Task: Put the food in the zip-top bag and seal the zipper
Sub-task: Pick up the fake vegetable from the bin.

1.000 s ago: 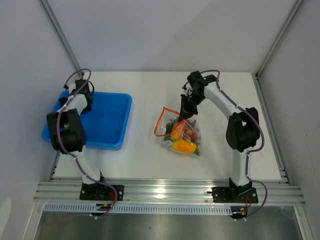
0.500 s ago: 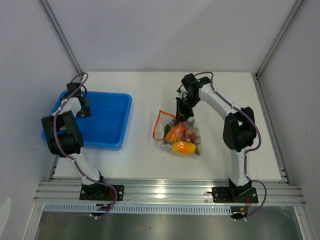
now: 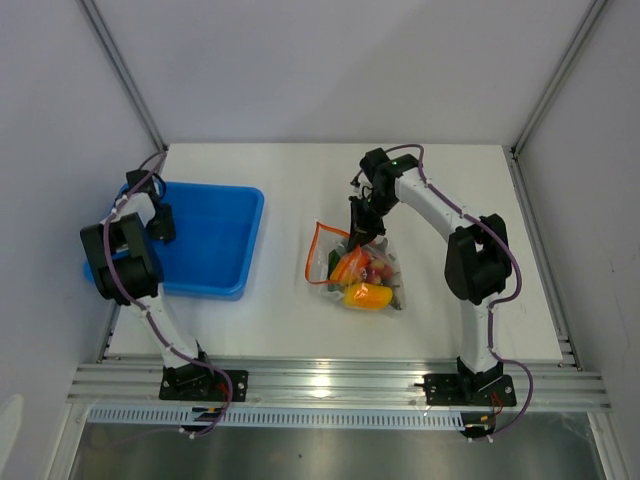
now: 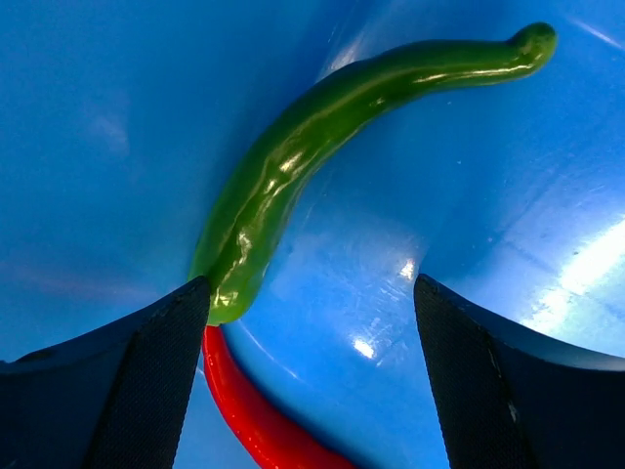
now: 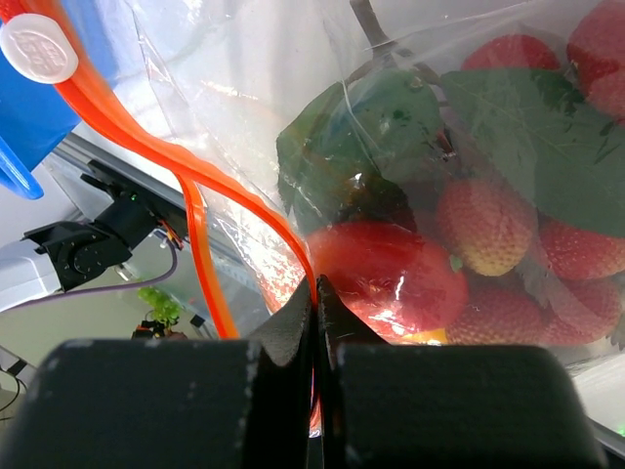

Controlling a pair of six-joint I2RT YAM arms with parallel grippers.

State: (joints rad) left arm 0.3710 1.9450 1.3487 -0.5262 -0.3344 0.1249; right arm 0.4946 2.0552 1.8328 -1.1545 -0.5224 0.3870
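Left gripper point(image 4: 312, 293) hangs open over the green pepper point(image 4: 293, 166) in the blue tray point(image 4: 98, 147). I should straddle its thick end (clear of the red pepper point(image 4: 244, 410) touching it) before closing. Meanwhile my right gripper point(image 5: 314, 293) is clamped on the zipper point(image 5: 195, 176) of the zip-top bag point(image 3: 372, 272), mid-table.

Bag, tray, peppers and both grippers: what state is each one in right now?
zip-top bag: mouth open, food inside
zipper: unsealed
right gripper: shut on zipper
left gripper: open, holding nothing
green pepper: loose in blue tray
red pepper: loose in blue tray
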